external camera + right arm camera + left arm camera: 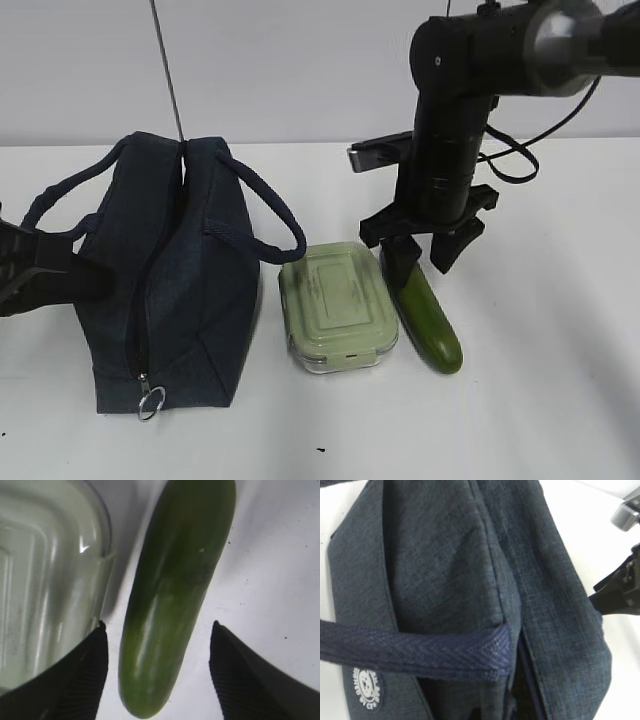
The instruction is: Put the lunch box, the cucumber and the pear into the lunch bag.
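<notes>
The navy lunch bag (170, 280) lies on the left of the white table, its silver ring pull (148, 403) at the near end. It fills the left wrist view (445, 570), with a handle strap (420, 650) across it. My left gripper (35, 270) is against the bag's left side; its jaws are hidden. The pale green lunch box (335, 305) sits right of the bag. The dark green cucumber (430, 320) lies beside the box. My right gripper (425, 255) is open, straddling the cucumber's (170, 595) far end, fingers (75, 680) apart from it. The pear is out of view.
The lunch box's lid edge (45, 580) lies close to my right gripper's left finger. A black cable (520, 150) hangs behind the right arm. A thin metal rod (168, 70) stands behind the bag. The right arm shows at the edge of the left wrist view (620, 590).
</notes>
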Available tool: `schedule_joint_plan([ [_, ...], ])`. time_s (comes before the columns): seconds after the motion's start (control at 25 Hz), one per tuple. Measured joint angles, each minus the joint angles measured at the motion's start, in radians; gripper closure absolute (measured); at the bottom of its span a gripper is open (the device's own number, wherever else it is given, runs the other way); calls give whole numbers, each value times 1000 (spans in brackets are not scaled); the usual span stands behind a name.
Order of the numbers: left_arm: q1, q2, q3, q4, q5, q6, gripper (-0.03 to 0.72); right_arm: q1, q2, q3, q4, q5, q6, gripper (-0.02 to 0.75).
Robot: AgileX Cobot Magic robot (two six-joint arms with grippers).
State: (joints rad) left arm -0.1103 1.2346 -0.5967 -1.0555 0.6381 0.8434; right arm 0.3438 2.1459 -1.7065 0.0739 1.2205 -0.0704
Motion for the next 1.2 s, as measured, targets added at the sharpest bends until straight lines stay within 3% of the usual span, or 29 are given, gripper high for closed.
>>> schedule_joint_plan([
  [0.6, 0, 0, 0, 0, 1, 0, 704, 0, 100, -7, -2, -8, 15, 246],
  [0.88, 0, 0, 0, 0, 1, 0, 704, 0, 113, -9, -58, -8, 17, 332],
  [1.2, 0, 0, 0, 0, 1, 0, 704, 2, 114, -12, -81, -10, 17, 343],
])
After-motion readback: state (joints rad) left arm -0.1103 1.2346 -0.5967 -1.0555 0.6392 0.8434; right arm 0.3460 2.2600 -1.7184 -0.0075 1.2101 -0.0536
